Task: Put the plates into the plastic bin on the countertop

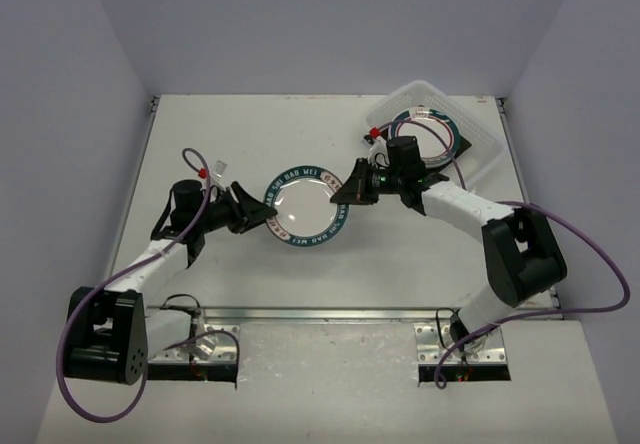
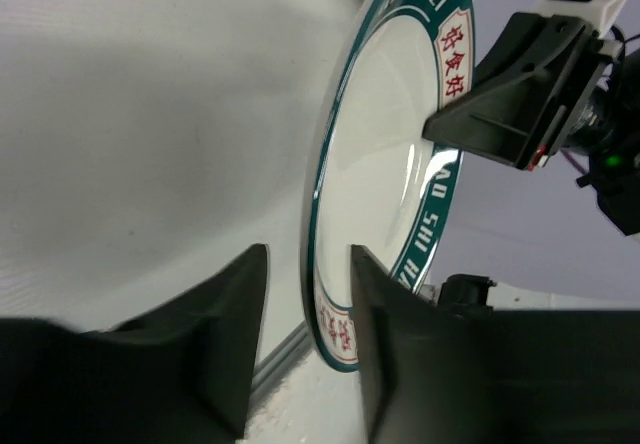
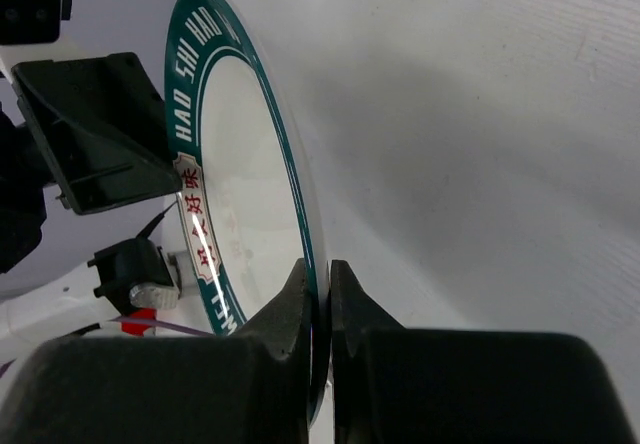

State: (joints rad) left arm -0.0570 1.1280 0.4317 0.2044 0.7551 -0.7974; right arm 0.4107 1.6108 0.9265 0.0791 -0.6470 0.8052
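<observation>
A round white plate (image 1: 303, 207) with a teal rim, white letters and red characters is held level above the middle of the countertop (image 1: 230, 134). My right gripper (image 1: 352, 186) is shut on its right rim; in the right wrist view the fingers (image 3: 300, 294) pinch the rim of the plate (image 3: 245, 164). My left gripper (image 1: 258, 214) is open at the plate's left rim; in the left wrist view the rim of the plate (image 2: 385, 164) sits between the spread fingers (image 2: 240, 304) without being pinched. The plastic bin (image 1: 485, 129) at the back right holds another teal-rimmed plate (image 1: 432, 134).
Grey walls enclose the countertop on the left, back and right. The metal front edge (image 1: 330, 314) runs between the two arm bases. Purple cables loop from both arms, one off the right side (image 1: 600, 264).
</observation>
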